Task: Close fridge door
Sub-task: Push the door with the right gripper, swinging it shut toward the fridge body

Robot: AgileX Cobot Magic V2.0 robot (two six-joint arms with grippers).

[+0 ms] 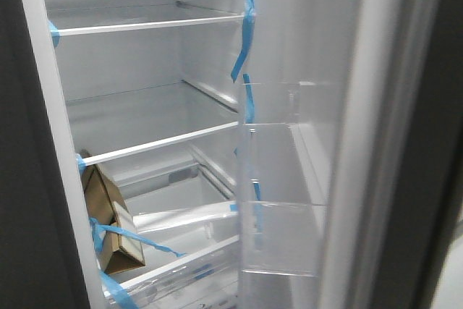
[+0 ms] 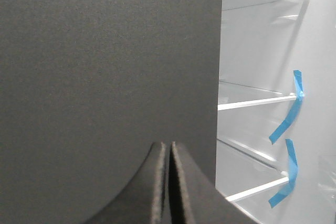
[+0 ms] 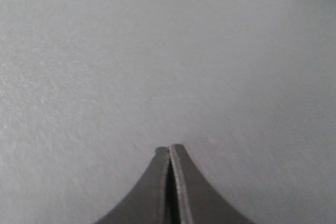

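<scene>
The fridge door (image 1: 347, 106) stands open on the right of the front view. Its white inner lining faces the opening, with clear shelf bins (image 1: 278, 236) on it and a dark outer edge (image 1: 427, 142). Neither gripper shows in the front view. My left gripper (image 2: 169, 148) is shut and empty, its tips close to a dark-grey matte panel (image 2: 105, 61) beside the open compartment. My right gripper (image 3: 169, 150) is shut and empty, its tips at a flat matte grey surface (image 3: 157, 51) that fills its view. I cannot tell which panel this is.
The fridge interior (image 1: 145, 56) is white, with glass shelves (image 1: 152, 25) and blue tape strips (image 1: 244, 41). A cardboard box (image 1: 108, 215) leans at its lower left. A dark-grey panel (image 1: 25, 179) borders the opening on the left.
</scene>
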